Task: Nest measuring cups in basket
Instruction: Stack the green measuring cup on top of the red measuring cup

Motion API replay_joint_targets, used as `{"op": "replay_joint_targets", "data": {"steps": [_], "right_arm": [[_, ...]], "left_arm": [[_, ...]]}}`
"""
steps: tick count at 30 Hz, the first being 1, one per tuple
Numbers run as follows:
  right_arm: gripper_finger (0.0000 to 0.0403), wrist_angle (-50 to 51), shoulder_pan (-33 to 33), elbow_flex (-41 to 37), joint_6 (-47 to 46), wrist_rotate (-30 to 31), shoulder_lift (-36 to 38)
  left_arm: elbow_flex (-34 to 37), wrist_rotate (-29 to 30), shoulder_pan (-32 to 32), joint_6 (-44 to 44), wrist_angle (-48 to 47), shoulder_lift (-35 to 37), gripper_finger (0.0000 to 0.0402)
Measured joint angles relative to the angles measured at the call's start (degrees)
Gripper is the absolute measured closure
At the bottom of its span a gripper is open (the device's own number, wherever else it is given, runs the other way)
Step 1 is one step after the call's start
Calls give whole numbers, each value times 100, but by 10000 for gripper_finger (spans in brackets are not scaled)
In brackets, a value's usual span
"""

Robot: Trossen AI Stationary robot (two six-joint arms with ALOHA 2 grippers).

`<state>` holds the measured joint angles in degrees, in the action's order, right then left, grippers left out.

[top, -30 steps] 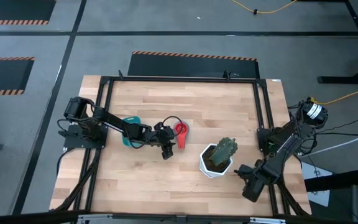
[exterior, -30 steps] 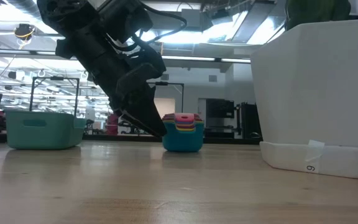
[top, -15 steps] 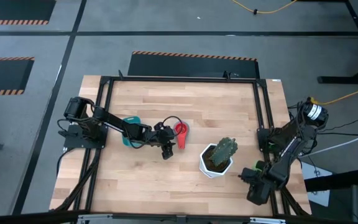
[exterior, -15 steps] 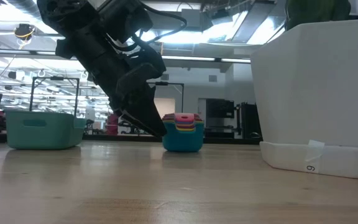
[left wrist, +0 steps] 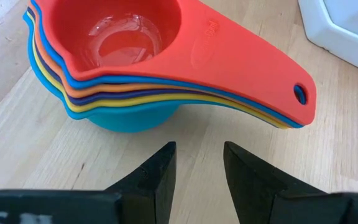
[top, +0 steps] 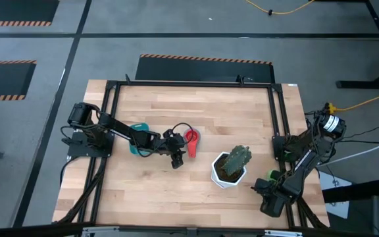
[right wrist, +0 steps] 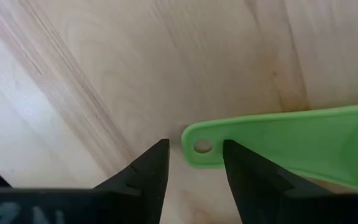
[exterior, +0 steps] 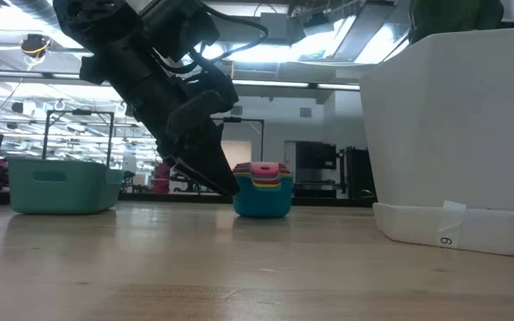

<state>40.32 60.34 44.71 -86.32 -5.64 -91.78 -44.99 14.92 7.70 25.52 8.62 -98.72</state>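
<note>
A stack of nested measuring cups (left wrist: pixel 123 74), red on top and blue at the bottom, stands on the table at mid-table (top: pixel 191 139). My left gripper (left wrist: pixel 197 158) is open just short of the stack, its fingers slanting down toward the table (exterior: pixel 211 176) with nothing between them. The teal basket (exterior: pixel 61 185) stands behind the left arm (top: pixel 139 131). A green measuring cup (right wrist: pixel 291 140) lies flat near the table's right edge (top: pixel 271 174). My right gripper (right wrist: pixel 194 163) points down over it, open, with the handle's holed end in the gap.
A white pot with a green plant (top: pixel 230 168) stands between the stack and the green cup, large at the right of the low view (exterior: pixel 453 134). A black frame (top: pixel 278 118) runs along the table's edges. Bare wood lies toward the near edge (top: pixel 156 197).
My right gripper has shifted a little toward the table's near right corner and sunk lower over the green cup, whose green now shows beside it from above. The left arm and the stack have kept still.
</note>
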Motion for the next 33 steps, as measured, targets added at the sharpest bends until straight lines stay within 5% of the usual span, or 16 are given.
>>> {"op": "replay_joint_targets", "data": {"steps": [11,33], "right_arm": [[244,504,-16,-7,139,584,-10],[244,992,-715,-16,2240,1062,-6]], "left_arm": [[-1,0,0,0,0,0,273],[0,0,0,0,0,0,273]]}}
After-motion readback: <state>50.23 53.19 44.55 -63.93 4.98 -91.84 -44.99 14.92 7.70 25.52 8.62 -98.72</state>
